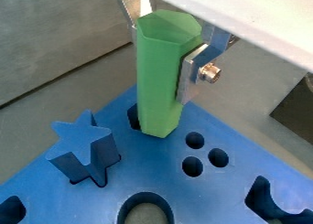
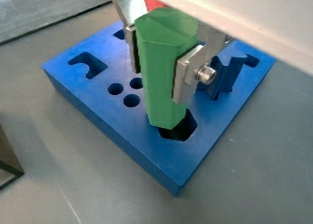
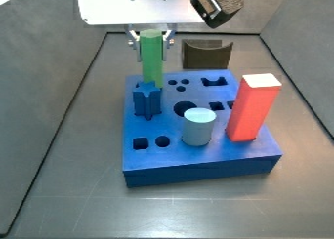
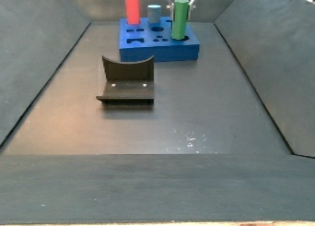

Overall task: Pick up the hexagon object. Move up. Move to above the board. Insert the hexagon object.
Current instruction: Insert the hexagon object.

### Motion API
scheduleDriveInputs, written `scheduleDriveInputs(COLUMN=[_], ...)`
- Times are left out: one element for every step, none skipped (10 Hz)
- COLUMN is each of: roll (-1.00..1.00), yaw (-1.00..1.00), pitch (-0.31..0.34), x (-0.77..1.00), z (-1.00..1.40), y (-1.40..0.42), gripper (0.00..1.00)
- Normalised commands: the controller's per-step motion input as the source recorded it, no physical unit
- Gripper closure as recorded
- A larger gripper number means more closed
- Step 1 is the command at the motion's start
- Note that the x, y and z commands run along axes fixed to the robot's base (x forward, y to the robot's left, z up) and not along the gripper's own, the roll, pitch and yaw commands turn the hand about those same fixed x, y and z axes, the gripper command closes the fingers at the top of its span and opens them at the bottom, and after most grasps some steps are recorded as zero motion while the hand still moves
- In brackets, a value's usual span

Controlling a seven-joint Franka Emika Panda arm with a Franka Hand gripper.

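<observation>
- The gripper (image 2: 156, 58) stands over the far edge of the large, thick, square blue board (image 2: 91, 100), its flat silver fingers (image 2: 189, 74) closed on the upper part of the slim, tall green hexagon peg (image 2: 166, 72)
- In both wrist views the peg's lower end hovers just off a dark cut-out at the board's edge (image 1: 159, 132), so insertion, judging by how much green still shows, has not begun
- Jamming is the main risk: if the peg's flats are slightly turned against the hole's sides, pushing down would wedge it or shove the board along the floor
- A tilt would do the same; in a side view the peg (image 3: 151, 59) looks near upright, though small lean cannot be judged
- Letting go too soon could leave it perched and leaning toward the blue star-shaped piece (image 3: 146, 99) just beside it
- The tall red rectangular block (image 3: 253, 106) and pale grey-blue cylinder (image 3: 197, 126) stand on the nearer side of the board, well apart, so a knock there seems unlikely
- The dark L-shaped fixture (image 4: 127, 80) lies well clear on the floor
</observation>
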Motion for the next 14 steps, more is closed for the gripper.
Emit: scheduleDriveInputs(roll=[0.12,0.22,0.21,0.12,0.15,0.15,0.15,0.17,0.25,0.25,0.2,0.16,0.14,0.16], yaw=[0.09,0.16,0.21,0.25,0.34,0.28,0.23,0.15,0.13,0.09,0.07,0.05,0.0,0.01], pitch=[-0.144,-0.217,-0.229,-0.226,-0.189,-0.117,-0.06,-0.076,-0.056,0.0,0.0,0.0,0.004,0.0], x=[-0.27,-0.37,-0.45,-0.36,-0.14,0.0,0.03,0.08,0.04,0.13,0.19,0.21,0.33,0.22], z=[0.0,-0.01,0.0,0.05,0.0,-0.01,-0.03,-0.19,-0.24,-0.15,-0.05,0.0,0.0,-0.03], y=[-0.05,-0.04,0.0,-0.01,0.0,0.0,0.0,0.0,0.0,0.0,-0.01,-0.04,-0.05,-0.04], gripper=[1.0,1.0,1.0,1.0,1.0,1.0,1.0,1.0,1.0,1.0,1.0,1.0,1.0,1.0])
